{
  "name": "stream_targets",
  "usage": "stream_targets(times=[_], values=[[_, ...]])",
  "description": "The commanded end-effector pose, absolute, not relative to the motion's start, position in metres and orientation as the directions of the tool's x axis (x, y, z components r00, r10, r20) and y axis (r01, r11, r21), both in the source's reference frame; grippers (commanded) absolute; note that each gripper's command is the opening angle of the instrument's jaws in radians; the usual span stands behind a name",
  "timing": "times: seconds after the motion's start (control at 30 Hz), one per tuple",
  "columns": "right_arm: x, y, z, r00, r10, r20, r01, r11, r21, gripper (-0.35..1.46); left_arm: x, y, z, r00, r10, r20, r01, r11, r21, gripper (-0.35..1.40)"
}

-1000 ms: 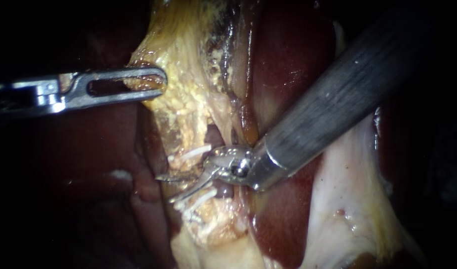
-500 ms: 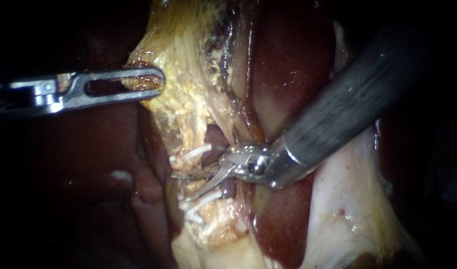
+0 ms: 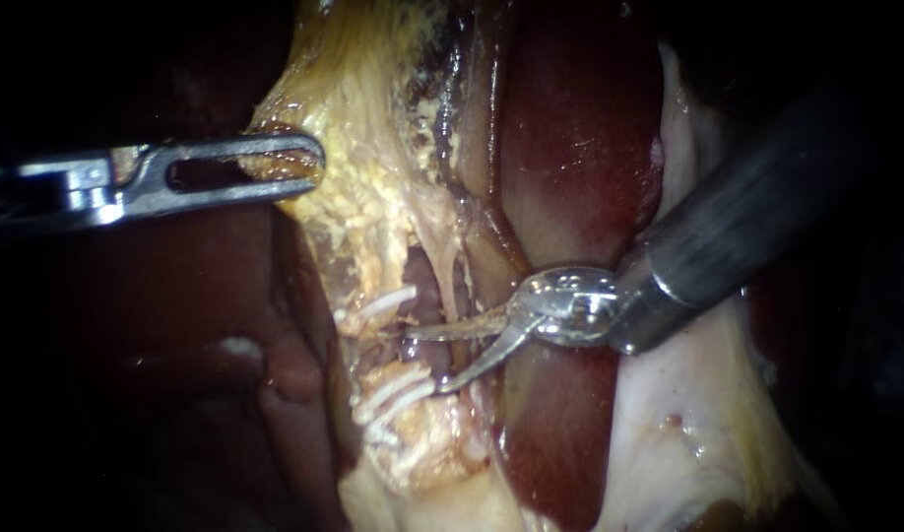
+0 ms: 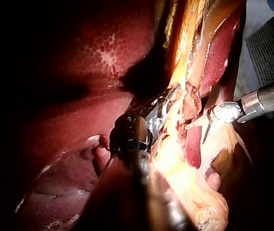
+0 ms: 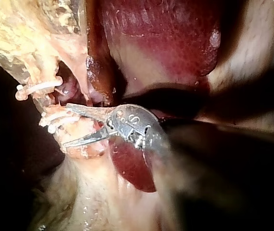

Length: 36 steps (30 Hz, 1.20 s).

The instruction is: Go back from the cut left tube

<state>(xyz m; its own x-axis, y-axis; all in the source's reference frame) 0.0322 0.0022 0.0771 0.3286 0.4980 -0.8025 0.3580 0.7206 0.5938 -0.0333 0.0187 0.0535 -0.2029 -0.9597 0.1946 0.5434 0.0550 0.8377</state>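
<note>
Backing off looks barely begun: the dark-shafted right instrument (image 3: 427, 360) has its curved silver blades spread open, holding nothing, their tips just beside the severed reddish left tube (image 3: 418, 286) between white plastic clips (image 3: 388, 300). The slotted steel left instrument (image 3: 294, 163) is clamped on pale yellow fatty tissue (image 3: 363, 197). Drawing the blades clear remains.

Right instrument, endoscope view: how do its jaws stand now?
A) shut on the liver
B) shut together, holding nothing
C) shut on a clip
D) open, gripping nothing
D: a clear gap shows between the two curved jaws of the right instrument, and they grip nothing.
</note>
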Motion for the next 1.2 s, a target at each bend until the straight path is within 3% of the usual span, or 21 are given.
stream_targets(times=[0.03, 0.53, 0.87, 1.2], values=[[0.0318, 0.0024, 0.0767, 0.321, 0.482, -0.815, 0.357, 0.736, 0.575, 1.33, -0.0333, 0.0186, 0.0536, -0.203, -0.96, 0.195, 0.543, 0.055, 0.838, -0.35], [0.0254, 0.0077, 0.0699, 0.257, 0.257, -0.932, 0.296, 0.897, 0.328, 1.43, -0.0334, 0.0185, 0.054, -0.203, -0.959, 0.197, 0.544, 0.057, 0.837, -0.35], [0.0246, 0.0082, 0.0692, 0.254, 0.223, -0.941, 0.293, 0.91, 0.294, 1.43, -0.0336, 0.0184, 0.0545, -0.203, -0.959, 0.199, 0.544, 0.058, 0.837, -0.35], [0.0242, 0.008, 0.0693, 0.283, 0.233, -0.93, 0.228, 0.926, 0.301, 1.43, -0.0359, 0.0171, 0.0589, -0.17, -0.964, 0.202, 0.557, 0.075, 0.827, -0.35]])
